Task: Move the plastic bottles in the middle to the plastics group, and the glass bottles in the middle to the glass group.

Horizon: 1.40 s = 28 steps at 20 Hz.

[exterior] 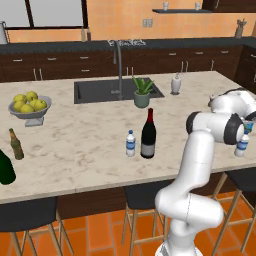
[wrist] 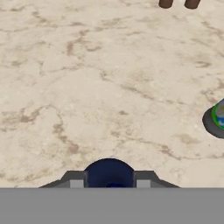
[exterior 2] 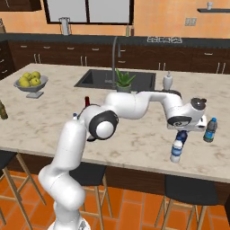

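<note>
Marble counter point(exterior: 75, 145) runs the length of a dark-cabinet kitchen island, and the work at this moment sits at its near right end. A clear bottle with a dark blue top point(exterior 2: 181, 136) is clamped between the fingers of the gripper point(wrist: 109, 183): in the hand view its rounded blue top sits squarely between the two dark tips, and in the right base view it hangs under the hand with its long axis upright, above the counter's front edge. The jaws are clenched on it.

Just below the blue top in the right base view shows a clear body with a blue label; whether the two touch cannot be told. The plastics group, a clear bottle with a blue cap and blue label point(exterior 2: 210, 129), stands a short way to the robot's right of the gripper and shows at the right edge of the hand view. So the held bottle's goal lies sideways to the right, near at hand, and the move probably calls for a short carry that way and a lowering with the bottle kept upright.

Back in the middle, the clear bottle with a blue cap point(exterior: 130, 143) and the wine bottle point(exterior: 148, 134) stand side by side, not yet sorted. The brown beer bottle point(exterior: 16, 144) and dark green bottle point(exterior: 6, 167) wait far off at the left end.
</note>
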### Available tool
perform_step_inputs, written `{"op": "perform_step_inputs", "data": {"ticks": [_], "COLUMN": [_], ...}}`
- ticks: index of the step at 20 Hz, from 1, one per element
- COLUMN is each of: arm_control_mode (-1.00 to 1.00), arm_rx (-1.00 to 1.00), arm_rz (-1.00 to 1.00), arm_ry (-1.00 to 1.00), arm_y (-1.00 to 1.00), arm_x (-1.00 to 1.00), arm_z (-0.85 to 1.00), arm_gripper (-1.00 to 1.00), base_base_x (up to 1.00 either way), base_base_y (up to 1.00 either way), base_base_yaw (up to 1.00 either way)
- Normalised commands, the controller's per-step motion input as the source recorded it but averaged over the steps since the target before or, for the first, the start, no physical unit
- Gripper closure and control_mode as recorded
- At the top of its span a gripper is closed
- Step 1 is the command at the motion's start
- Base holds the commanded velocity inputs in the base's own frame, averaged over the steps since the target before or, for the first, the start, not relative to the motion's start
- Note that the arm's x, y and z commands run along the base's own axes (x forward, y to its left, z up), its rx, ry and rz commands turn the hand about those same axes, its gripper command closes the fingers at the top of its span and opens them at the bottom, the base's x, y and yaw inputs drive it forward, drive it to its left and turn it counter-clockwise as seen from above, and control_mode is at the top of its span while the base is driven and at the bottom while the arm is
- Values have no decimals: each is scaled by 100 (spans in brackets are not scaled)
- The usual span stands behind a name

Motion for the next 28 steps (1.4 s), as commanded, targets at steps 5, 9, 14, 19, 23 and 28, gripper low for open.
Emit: {"op": "perform_step_inputs", "data": {"ticks": [5,9,14,19,23,28], "arm_control_mode": [-100,-100,-100,-100,-100,-100], "arm_rx": [-1,-4,-11,-15,0,0], "arm_rz": [0,0,0,0,0,0], "arm_ry": [-3,-6,-2,-1,0,0], "arm_y": [1,9,5,22,0,0], "arm_x": [0,1,0,4,0,0], "arm_z": [0,0,0,0,-6,0], "arm_gripper": [100,100,100,100,100,-100], "base_base_x": [0,0,0,0,0,0], "base_base_y": [0,0,0,0,0,0], "base_base_yaw": [0,0,0,0,0,0]}}
